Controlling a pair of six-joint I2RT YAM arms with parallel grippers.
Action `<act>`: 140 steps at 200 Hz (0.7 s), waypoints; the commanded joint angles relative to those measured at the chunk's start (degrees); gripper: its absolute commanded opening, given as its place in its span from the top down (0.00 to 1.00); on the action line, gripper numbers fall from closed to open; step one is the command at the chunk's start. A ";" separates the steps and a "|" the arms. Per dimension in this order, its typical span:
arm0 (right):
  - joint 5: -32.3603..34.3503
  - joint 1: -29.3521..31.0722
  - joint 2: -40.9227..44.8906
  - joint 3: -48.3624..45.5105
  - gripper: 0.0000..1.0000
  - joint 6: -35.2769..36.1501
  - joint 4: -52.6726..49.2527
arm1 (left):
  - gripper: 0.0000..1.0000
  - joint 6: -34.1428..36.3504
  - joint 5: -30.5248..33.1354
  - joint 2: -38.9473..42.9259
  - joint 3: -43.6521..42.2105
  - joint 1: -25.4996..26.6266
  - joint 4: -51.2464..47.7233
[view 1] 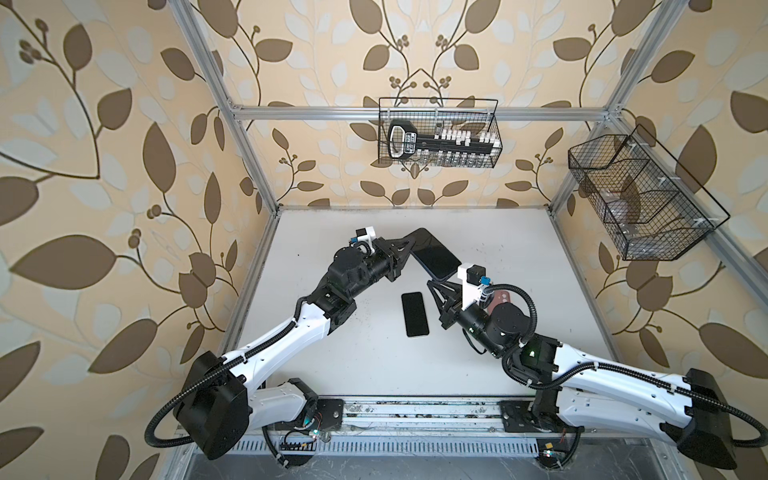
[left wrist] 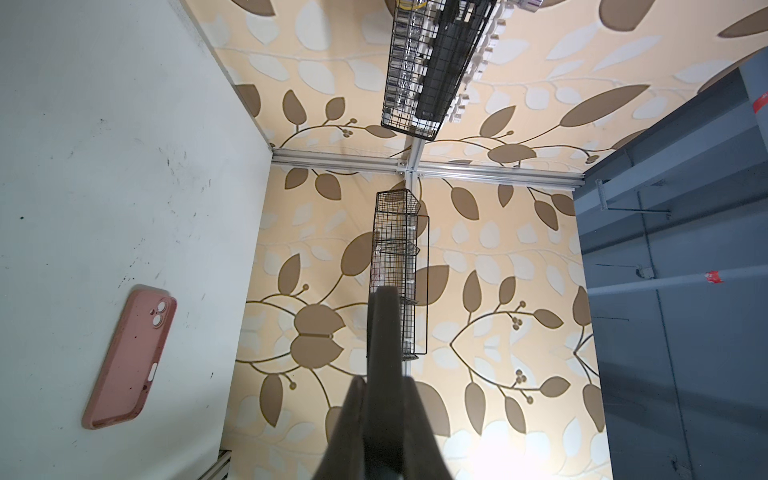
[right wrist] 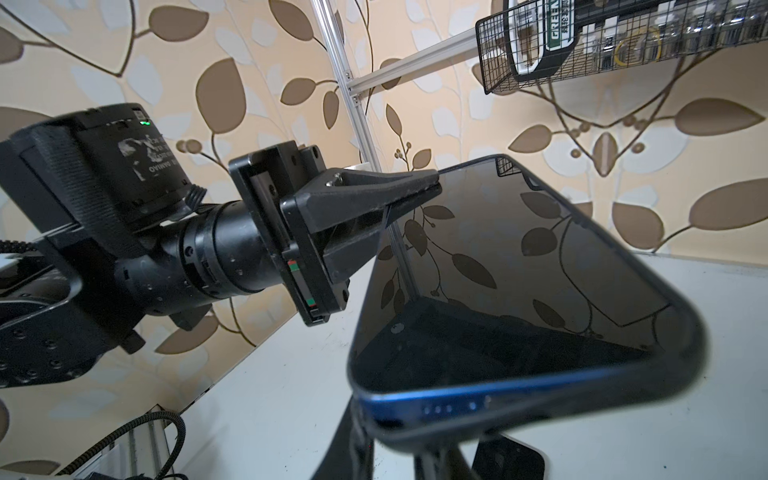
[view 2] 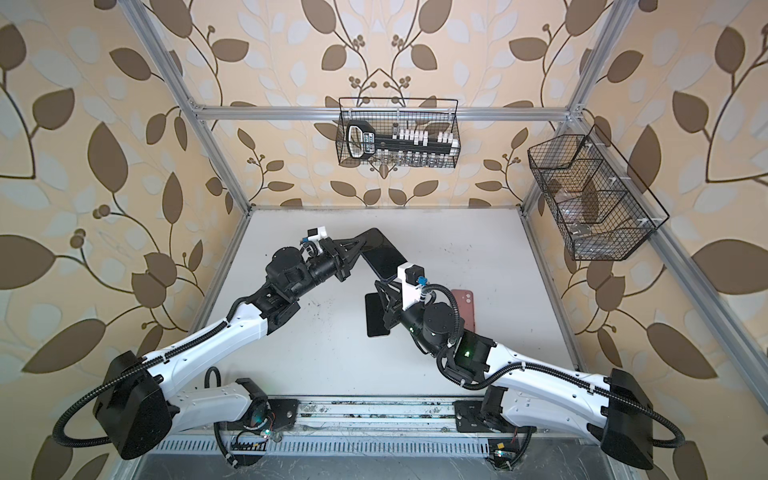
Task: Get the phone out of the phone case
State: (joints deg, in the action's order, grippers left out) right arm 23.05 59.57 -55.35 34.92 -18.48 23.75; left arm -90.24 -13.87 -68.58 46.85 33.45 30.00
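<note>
**1. Phone A** [view 1: 436, 259] [right wrist: 519, 257]: dark screen up, tilted, held in the air over the back half of the surface [view 1: 353, 365]. A blue edge w/ ports shows at its near end, w/ a darker rim round it. Whether that rim is a case is unclear.

**2. L jaws:** pinched tight on a long edge of phone A toward its far end. One jaw sits over the glass and one under, per the right wrist view.

**3. R jaws:** right at phone A's near end, blurred and partly hidden beneath it. Whether they are gripping is unclear.

**4. Phone B** [view 1: 414, 313]: black, flat, screen up, approx. mid-surface. It lies free in a top view.

**5. Pink case** [left wrist: 131, 357] [view 2: 467, 303]: flat, back up, camera cut-outs showing. It lies between mid-surface and the right edge, partly hidden behind the R arm [view 1: 582, 374] in both top views. Whether it is occupied is unclear.

**6. Wire basket** [view 1: 440, 133]: on the back wall, holding a black-and-white tool set [view 1: 440, 139].

**7. 2nd wire basket** [view 1: 640, 199]: on the right wall, divided into compartments.
</note>
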 commanded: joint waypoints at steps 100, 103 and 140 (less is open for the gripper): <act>-15.47 -8.00 2.58 -3.63 0.66 -6.47 -6.19 | 1.00 -0.45 -1.70 3.28 4.83 0.21 9.99; -15.79 -8.03 2.92 -3.63 0.65 -6.52 -6.44 | 1.00 -0.33 -1.74 3.23 4.83 0.16 9.99; -23.44 -9.15 6.21 -3.45 0.56 -7.40 -9.81 | 1.00 1.06 -2.00 2.58 5.17 0.19 10.29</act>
State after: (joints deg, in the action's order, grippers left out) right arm 5.85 51.35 -50.89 32.99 -24.99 19.68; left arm -88.88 -14.90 -68.58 47.16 33.71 30.28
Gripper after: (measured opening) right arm 0.423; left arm 0.118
